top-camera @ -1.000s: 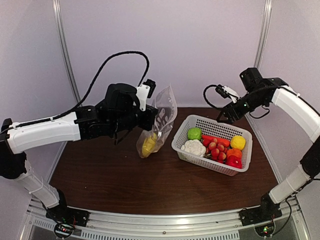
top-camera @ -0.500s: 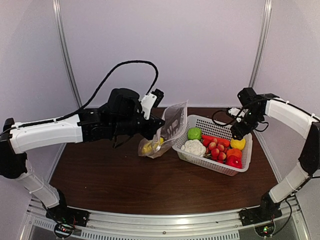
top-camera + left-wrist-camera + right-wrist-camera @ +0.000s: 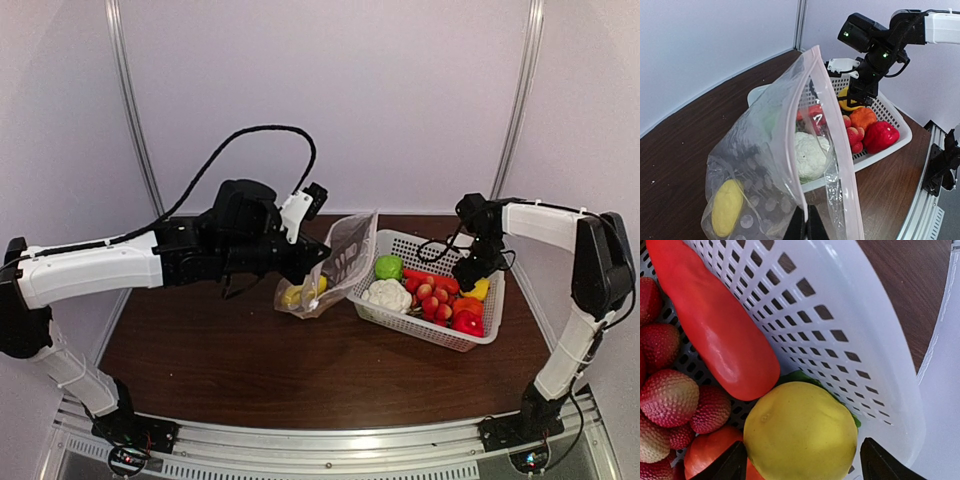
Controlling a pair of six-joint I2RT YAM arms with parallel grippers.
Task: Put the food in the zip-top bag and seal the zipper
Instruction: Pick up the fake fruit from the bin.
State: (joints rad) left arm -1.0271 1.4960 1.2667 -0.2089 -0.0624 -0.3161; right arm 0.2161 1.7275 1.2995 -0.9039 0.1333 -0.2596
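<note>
My left gripper (image 3: 316, 264) is shut on the mouth edge of the clear zip-top bag (image 3: 345, 262). It holds the bag tilted with its mouth beside the basket's left end. The pale zipper (image 3: 790, 130) runs up from my fingertips (image 3: 805, 226), and the mouth gapes. A yellow piece (image 3: 727, 207) lies in the bag's bottom. My right gripper (image 3: 472, 278) is down in the white mesh basket (image 3: 420, 330). It is open, with a finger on each side of the yellow lemon (image 3: 800, 432). Lime (image 3: 389, 267), cauliflower (image 3: 387, 294), lychees (image 3: 432, 298), orange piece (image 3: 467, 304) and red pepper (image 3: 467, 322) lie in the basket.
A long red pepper (image 3: 710, 320) lies against the lemon. The basket wall (image 3: 840, 315) is close behind my right fingers. The brown table (image 3: 250, 370) has white walls at the back and sides.
My left arm has lowered and tilted the bag towards the basket. My right gripper has come down from above the basket's far side to straddle the lemon.
</note>
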